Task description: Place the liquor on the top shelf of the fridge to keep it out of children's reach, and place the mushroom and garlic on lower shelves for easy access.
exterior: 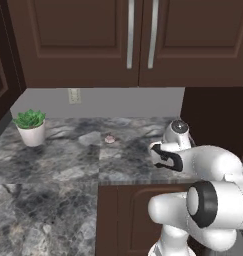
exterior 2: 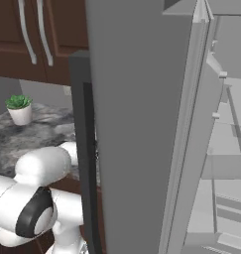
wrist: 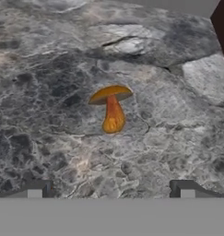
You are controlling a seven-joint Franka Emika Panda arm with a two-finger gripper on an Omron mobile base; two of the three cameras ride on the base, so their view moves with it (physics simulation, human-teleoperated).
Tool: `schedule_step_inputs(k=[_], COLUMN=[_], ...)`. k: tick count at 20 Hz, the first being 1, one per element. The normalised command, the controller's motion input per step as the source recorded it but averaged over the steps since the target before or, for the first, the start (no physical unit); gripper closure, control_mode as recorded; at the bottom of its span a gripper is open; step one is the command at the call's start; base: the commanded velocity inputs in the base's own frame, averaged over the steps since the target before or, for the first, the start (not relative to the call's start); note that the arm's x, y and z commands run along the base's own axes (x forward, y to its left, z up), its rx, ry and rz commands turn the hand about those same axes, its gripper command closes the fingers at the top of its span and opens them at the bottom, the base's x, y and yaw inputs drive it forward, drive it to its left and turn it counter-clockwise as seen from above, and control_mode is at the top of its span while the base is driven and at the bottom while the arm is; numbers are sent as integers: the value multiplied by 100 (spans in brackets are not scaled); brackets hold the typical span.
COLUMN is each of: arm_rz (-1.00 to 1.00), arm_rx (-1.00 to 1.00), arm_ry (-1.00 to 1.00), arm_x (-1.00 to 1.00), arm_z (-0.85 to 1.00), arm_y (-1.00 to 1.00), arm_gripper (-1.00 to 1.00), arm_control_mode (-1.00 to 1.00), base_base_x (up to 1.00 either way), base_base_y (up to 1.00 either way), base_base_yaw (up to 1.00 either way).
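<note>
Down on the grey-veined marble worktop (wrist: pixel 49 101) lies the tiny orange-brown mushroom with a rounded cap (wrist: pixel 111 109), its cap toward the top of the hand view and its stem pointing back at the camera. The tool (wrist: pixel 111 190) hangs over it with its two dark fingertips (wrist: pixel 35 189) spread wide apart, one on each side of the bottom of that view, and nothing between them; the mushroom sits beyond them, not touching either.

From the left base view, the tiny pinkish-white garlic bulb (exterior: pixel 110 139) rests on the same worktop, well apart from a small green plant in a white pot (exterior: pixel 30 127) near the back corner. Dark brown wooden cabinets with long silver handles (exterior: pixel 130 35) hang above.

From the right base view, the tall silver-grey fridge (exterior 2: pixel 137 124) stands open, its door edge filling the middle and pale-grey interior shelving (exterior 2: pixel 231 208) visible at the right.
</note>
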Motion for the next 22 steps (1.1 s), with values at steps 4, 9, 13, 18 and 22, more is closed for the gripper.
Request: schedule_step_inputs(k=[4, 9, 13, 18, 22], arm_rz=[1, 0, 0, 0, 0], arm_rx=[0, 0, 0, 0, 0], arm_ry=[8, 10, 10, 9, 8], arm_x=[55, 54, 50, 52, 53], arm_z=[-29, -35, -42, -47, -41], arm_y=[-6, -7, -6, -1, 0], arm_gripper=[-100, -100, -100, -100, 100], arm_control_mode=[-100, -100, -100, -100, -100], base_base_x=[0, 0, 0, 0, 0], base_base_y=[0, 0, 0, 0, 0], base_base_yaw=[0, 0, 0, 0, 0])
